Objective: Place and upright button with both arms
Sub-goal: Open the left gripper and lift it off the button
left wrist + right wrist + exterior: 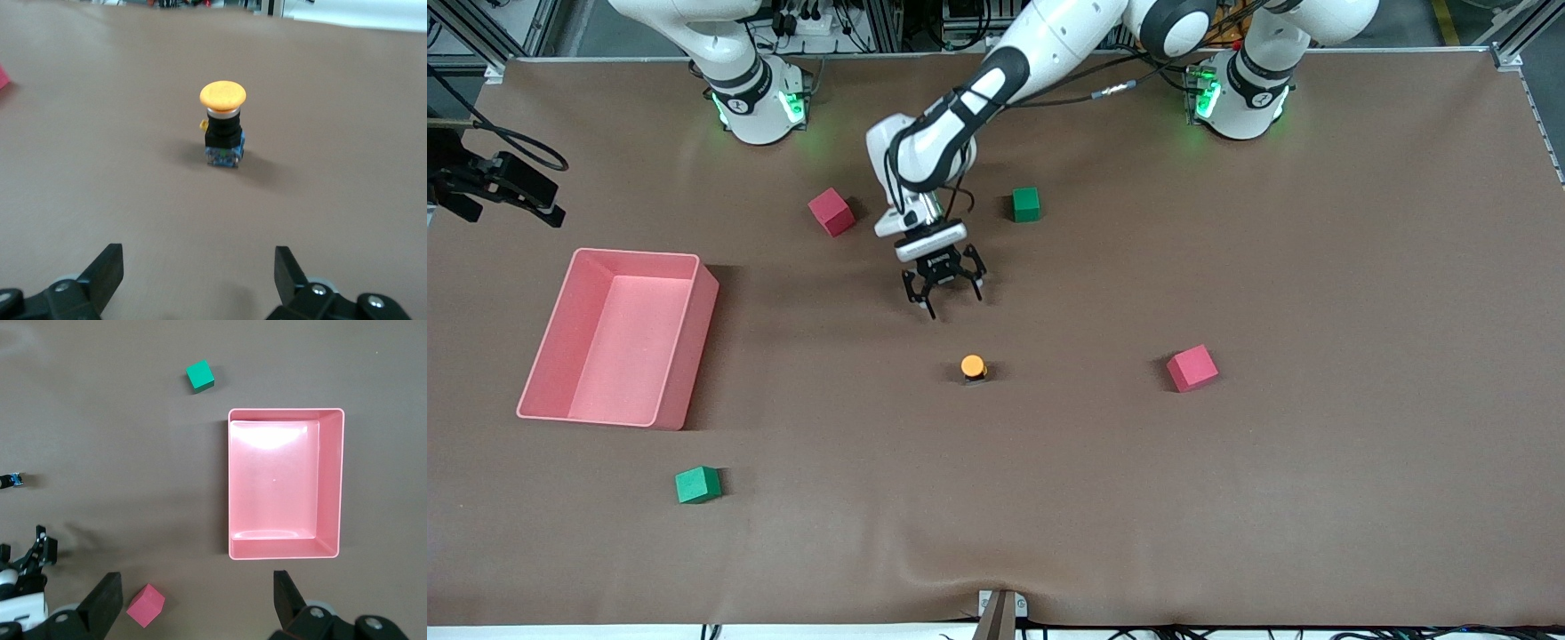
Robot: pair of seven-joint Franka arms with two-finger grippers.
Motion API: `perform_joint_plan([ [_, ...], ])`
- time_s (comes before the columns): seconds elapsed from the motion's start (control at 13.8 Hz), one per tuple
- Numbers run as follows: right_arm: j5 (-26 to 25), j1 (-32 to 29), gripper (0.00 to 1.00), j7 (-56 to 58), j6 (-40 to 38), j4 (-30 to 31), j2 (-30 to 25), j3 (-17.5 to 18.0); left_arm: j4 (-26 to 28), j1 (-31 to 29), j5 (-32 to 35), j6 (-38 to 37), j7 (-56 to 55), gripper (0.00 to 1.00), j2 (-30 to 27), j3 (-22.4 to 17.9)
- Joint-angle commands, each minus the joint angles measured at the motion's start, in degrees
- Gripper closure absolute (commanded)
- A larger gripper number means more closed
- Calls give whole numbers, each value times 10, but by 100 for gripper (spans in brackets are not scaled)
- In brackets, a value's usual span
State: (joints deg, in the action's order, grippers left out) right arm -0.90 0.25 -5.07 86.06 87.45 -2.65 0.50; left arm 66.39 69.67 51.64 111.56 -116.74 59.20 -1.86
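Your left gripper [945, 289] hangs with its jaws spread wide and nothing between them, over the bare middle of the table [1316, 498]. The button [973, 367] stands clear of it, upright on the brown surface, orange cap up (black body and bluish base show plainly in the left wrist view), a little nearer the front camera than the gripper and well away from every edge.

Your right gripper [193, 593] waits high up, fingers wide apart and holding nothing, above the stretch of table beside the pink bin [694, 338]. That bin lies toward the right arm's end of the table.

Around the button you have four cubes, all well apart from it: one red cube [1192, 368] beside it toward the left arm's end, another red cube [831, 212] and a green cube [1026, 204] closer to the robots' bases, and a second green cube [698, 484] near the bin's front corner.
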Motion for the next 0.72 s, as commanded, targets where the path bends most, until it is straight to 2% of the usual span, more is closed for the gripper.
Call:
perform_joint_plan([
  [0.0, 5, -3, 0, 5, -8, -10, 5, 1, 16, -2, -88, -22, 72, 0, -68, 16],
  [0.14, 5, -3, 0, 6, -8, -10, 5, 1, 15, -6, -171, -25, 141, 0, -107, 13],
  [0.29, 5, -4, 0, 5, -8, -10, 5, 1, 16, -21, -222, -48, 196, 0, -151, 12],
  [0.65, 5, -3, 0, 5, -8, -10, 5, 1, 18, -97, -267, -136, 331, 0, -248, 12],
])
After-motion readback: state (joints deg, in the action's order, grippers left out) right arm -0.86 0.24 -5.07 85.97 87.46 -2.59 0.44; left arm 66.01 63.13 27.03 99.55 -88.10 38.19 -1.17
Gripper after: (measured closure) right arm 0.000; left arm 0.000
